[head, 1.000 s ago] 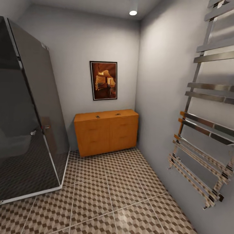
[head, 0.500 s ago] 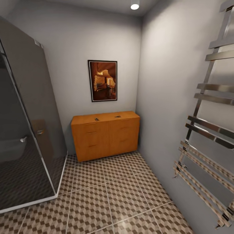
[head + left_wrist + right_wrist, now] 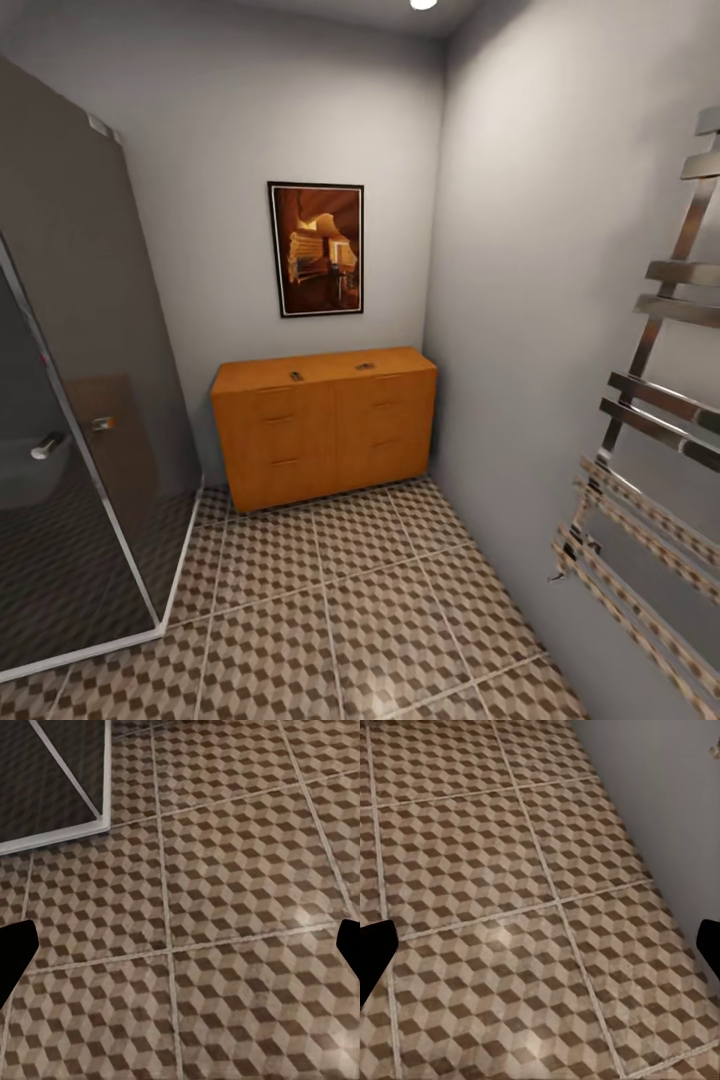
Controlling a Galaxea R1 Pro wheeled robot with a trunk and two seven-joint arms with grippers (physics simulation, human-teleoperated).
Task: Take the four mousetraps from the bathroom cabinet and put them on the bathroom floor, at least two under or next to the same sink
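The orange-brown wooden cabinet [image 3: 325, 425] stands against the far wall in the head view, its drawers closed. Two small flat pieces, apparently mousetraps, lie on its top, one on the left half [image 3: 296, 376] and one on the right half [image 3: 364, 366]; they are too small to make out in detail. The cube-patterned bathroom floor [image 3: 340, 610] stretches from me to the cabinet. My left gripper [image 3: 180, 952] hangs open above bare tiles, and so does my right gripper [image 3: 540, 945]; nothing is between their fingers. The sink is out of view.
A dark glass shower enclosure [image 3: 70, 420] with a white base rim fills the left side. A chrome towel rail [image 3: 650, 440] juts from the grey right wall [image 3: 660, 802]. A framed picture [image 3: 316, 248] hangs above the cabinet. The open floor lane runs between shower and wall.
The whole head view has shifted: the camera has moved forward and turned a little, so the cabinet looks nearer and the towel rail slides off to the right. Nothing in the room itself moved.
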